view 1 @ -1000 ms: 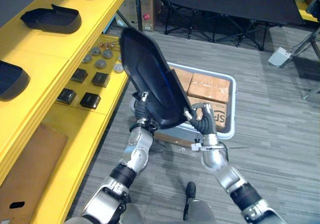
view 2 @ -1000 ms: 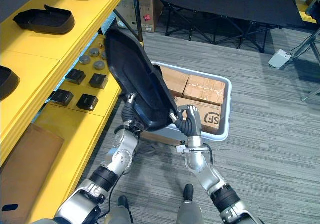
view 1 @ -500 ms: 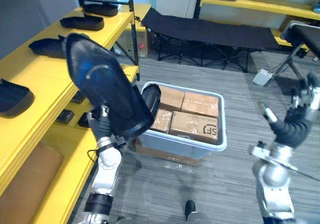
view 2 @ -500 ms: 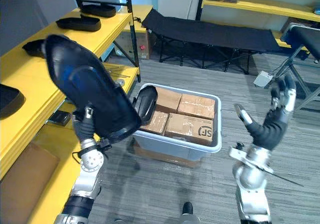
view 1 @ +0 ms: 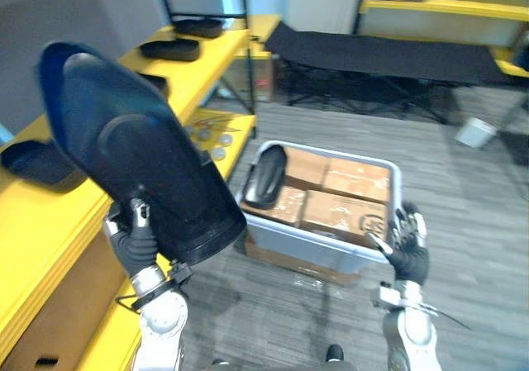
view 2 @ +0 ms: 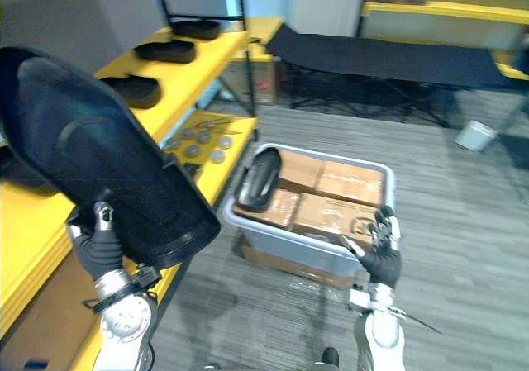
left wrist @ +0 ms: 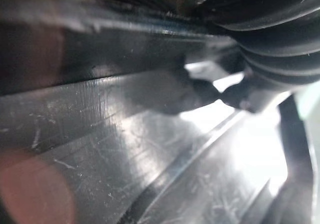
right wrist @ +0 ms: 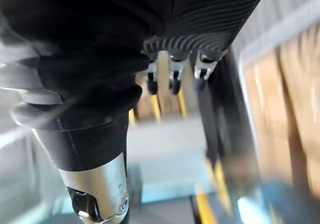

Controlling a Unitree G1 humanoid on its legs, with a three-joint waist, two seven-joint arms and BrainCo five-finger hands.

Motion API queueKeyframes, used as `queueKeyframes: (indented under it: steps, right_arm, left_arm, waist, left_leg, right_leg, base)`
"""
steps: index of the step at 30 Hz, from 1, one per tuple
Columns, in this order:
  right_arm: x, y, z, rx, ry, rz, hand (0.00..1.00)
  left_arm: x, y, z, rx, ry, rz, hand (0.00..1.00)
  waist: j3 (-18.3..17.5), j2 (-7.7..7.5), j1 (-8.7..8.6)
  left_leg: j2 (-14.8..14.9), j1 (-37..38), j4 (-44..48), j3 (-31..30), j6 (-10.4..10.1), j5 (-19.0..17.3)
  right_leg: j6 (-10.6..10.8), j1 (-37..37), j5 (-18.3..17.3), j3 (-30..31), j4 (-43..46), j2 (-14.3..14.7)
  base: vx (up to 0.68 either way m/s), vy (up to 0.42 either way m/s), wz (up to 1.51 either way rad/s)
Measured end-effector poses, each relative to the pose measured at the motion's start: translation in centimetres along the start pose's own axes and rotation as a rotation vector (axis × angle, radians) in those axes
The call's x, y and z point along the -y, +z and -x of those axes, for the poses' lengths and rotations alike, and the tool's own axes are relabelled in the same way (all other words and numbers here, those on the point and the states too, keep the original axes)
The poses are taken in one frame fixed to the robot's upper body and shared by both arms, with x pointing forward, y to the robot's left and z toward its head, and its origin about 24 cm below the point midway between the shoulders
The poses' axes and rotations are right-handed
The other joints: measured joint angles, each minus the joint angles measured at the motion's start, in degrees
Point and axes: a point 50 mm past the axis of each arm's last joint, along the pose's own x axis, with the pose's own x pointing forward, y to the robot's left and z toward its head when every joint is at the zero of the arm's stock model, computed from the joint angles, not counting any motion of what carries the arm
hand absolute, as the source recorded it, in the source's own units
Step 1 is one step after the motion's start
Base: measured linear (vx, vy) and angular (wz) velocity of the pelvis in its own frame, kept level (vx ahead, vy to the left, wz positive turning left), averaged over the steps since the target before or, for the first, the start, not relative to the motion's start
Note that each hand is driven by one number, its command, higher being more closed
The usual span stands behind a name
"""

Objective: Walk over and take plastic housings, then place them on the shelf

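Black housing (view 1: pixel 132 152) gripped by left hand (view 1: pixel 132 240) (right hand (view 1: pixel 407 254) spread).

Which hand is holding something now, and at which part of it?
Left hand grips the black plastic housing at its lower rim; right hand holds nothing.
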Motion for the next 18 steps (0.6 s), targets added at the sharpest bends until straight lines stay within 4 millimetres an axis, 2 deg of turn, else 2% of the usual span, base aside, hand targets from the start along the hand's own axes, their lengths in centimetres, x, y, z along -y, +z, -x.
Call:
queueKeyframes:
  steps: [2, 4, 5, 6, 7, 8, 9, 11, 14, 17, 18]
  right_arm:
    - [-1.1, 0.8, -1.2, 0.055, 0.101, 0.082, 0.00]
    - [-0.7, 2.0, -3.1, 0.115, 0.100, 0.126, 0.00]
    - [-0.5, 2.1, -3.3, 0.119, 0.089, 0.130, 0.00]
    - [0.8, 2.4, -3.6, 0.126, 0.023, 0.144, 0.00]
    - [2.4, 2.7, -3.7, 0.120, -0.049, 0.170, 0.00]
    - [3.1, 2.9, -3.6, 0.119, -0.082, 0.179, 0.00]
    - [4.0, 3.2, -3.2, 0.122, -0.132, 0.187, 0.00]
    - [3.7, 2.9, -3.1, 0.102, -0.143, 0.167, 0.00]
    - [2.2, 2.6, -2.9, 0.094, -0.090, 0.123, 0.00]
    - [1.8, 2.9, -3.1, 0.126, -0.077, 0.108, 0.00]
    - [1.8, 3.2, -3.2, 0.145, -0.076, 0.105, 0.00]
  left_arm:
    - [-2.0, -0.2, -0.4, 0.001, 0.054, -0.051, 1.00]
    - [-4.7, 0.1, -0.8, 0.002, 0.096, -0.071, 1.00]
    - [-4.9, 0.1, -0.8, 0.001, 0.096, -0.070, 1.00]
    - [-5.1, 0.3, -0.9, 0.009, 0.079, -0.053, 1.00]
    - [-5.0, 0.4, -0.8, 0.013, 0.043, -0.029, 1.00]
    - [-4.9, 0.5, -0.7, 0.013, 0.022, -0.009, 1.00]
    - [-4.6, 0.7, -0.7, 0.023, -0.017, 0.019, 1.00]
    - [-4.4, 1.3, -0.7, 0.049, -0.045, 0.029, 1.00]
    - [-3.9, 1.9, -1.0, 0.069, -0.081, 0.090, 1.00]
    - [-3.7, 2.0, -1.1, 0.076, -0.084, 0.136, 1.00]
    - [-3.8, 2.1, -1.1, 0.088, -0.079, 0.143, 1.00]
  waist:
    - [0.14, 0.01, 2.25]
    - [0.47, -0.69, 5.25]
    - [0.46, -0.74, 5.16]
    - [0.76, -0.92, 4.77]
    - [0.85, -0.92, 4.48]
    - [0.86, -0.77, 4.39]
    - [1.19, -0.13, 4.32]
    - [2.60, -0.69, 5.04]
    - [5.89, -1.75, 4.90]
    - [8.39, -1.73, 4.97]
    - [9.10, -1.12, 4.99]
  left_leg:
    - [-0.88, -0.95, -0.04, -3.22, 0.17, 0.48]
    - [-2.14, -3.54, -0.36, -7.41, 0.71, 2.05]
    - [-2.07, -4.30, -0.34, -6.99, 1.09, 2.00]
    - [-0.94, -5.49, -0.24, -2.61, 2.60, 2.83]
    - [0.60, -6.59, -0.48, 4.05, 3.52, 5.33]
    - [1.03, -7.27, -0.66, 6.68, 3.69, 6.70]
    - [0.74, -8.11, -1.94, 8.91, 3.23, 10.08]
    - [-1.29, -8.04, -3.39, 8.63, 3.87, 11.09]
    - [-2.18, -8.01, -1.45, 9.14, 4.99, 10.08]
    - [-0.56, -11.04, 9.29, 9.56, 5.39, 3.96]
    - [0.70, -13.12, 15.46, 9.09, 5.42, 0.49]
  right_leg:
    - [0.31, 2.00, -0.27, -3.58, -0.59, -0.24]
    - [0.99, 5.96, -1.49, -11.97, -1.04, -0.34]
    - [1.05, 6.49, -1.77, -13.41, -0.98, -0.36]
    - [1.72, 8.83, -2.68, -19.46, -0.58, -0.64]
    - [2.59, 10.07, -3.97, -24.26, 1.40, -1.53]
    - [3.08, 10.34, -4.77, -26.30, 2.67, -2.17]
    - [3.95, 10.71, -5.97, -29.07, 5.27, -3.54]
    - [3.82, 10.01, -6.29, -29.42, 7.57, -5.86]
    - [2.89, 9.54, -7.56, -28.80, 11.18, -8.39]
    - [3.11, 8.53, -11.11, -26.12, 16.97, -10.77]
    - [4.64, 8.54, -12.93, -25.13, 19.09, -11.18]
  base:
    - [0.01, -0.002, 1.02]
    - [0.02, -0.025, 1.51]
    - [0.01, -0.018, 2.01]
    - [0.03, 0.028, 2.14]
    - [0.06, 0.063, 2.32]
    - [0.11, 0.129, 1.93]
    - [0.12, 0.182, 1.25]
    - [0.09, 0.210, 0.53]
    - [-0.01, 0.126, -0.06]
    - [-0.04, 0.067, -0.23]
    - [-0.05, 0.097, -0.15]
